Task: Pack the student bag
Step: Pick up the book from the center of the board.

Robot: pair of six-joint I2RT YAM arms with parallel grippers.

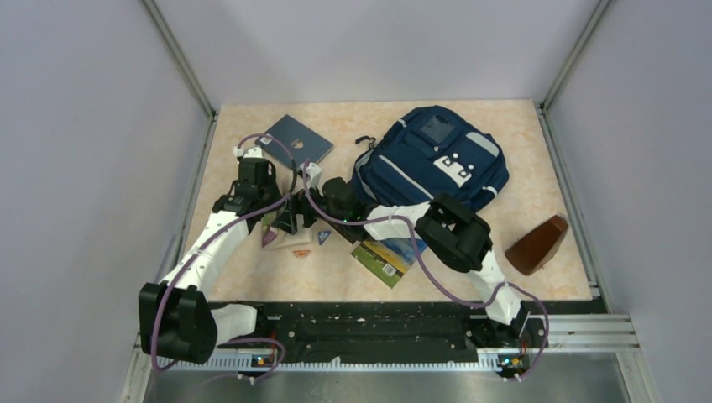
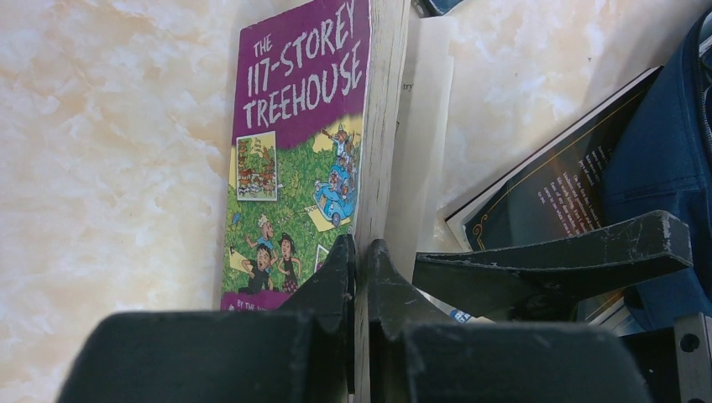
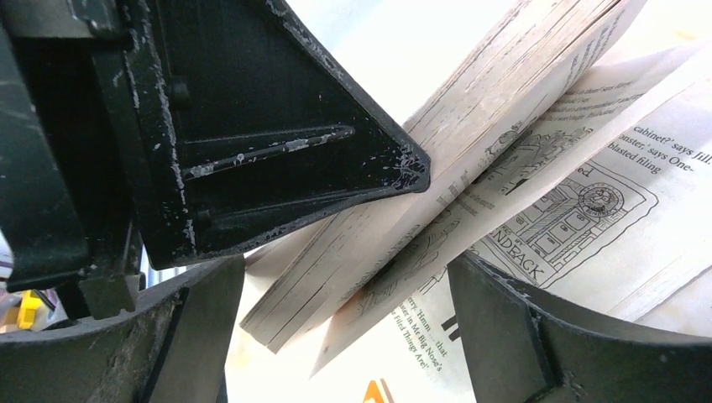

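A navy student bag lies flat, front side up, in the upper right centre of the overhead view; whether its main opening is unzipped cannot be told. Just left of it, at the centre of the frame, both arms crowd together over a purple and green paperback. The left gripper has its fingers pressed together, pinching the book's edge through cover and pages. The right gripper has its fingers spread wide either side of the fanned pages, gripping nothing. The likely trouble: the book hangs open, so a loose leaf could crease or tear if the spread fingers shut on it, and the thin pinch could slip. The grippers sit near enough to knock each other. A dark blue book lies at upper left, a green-covered book at lower centre and a brown object at right. The tabletop is pale peach, marbled, boxed in by plain grey walls.
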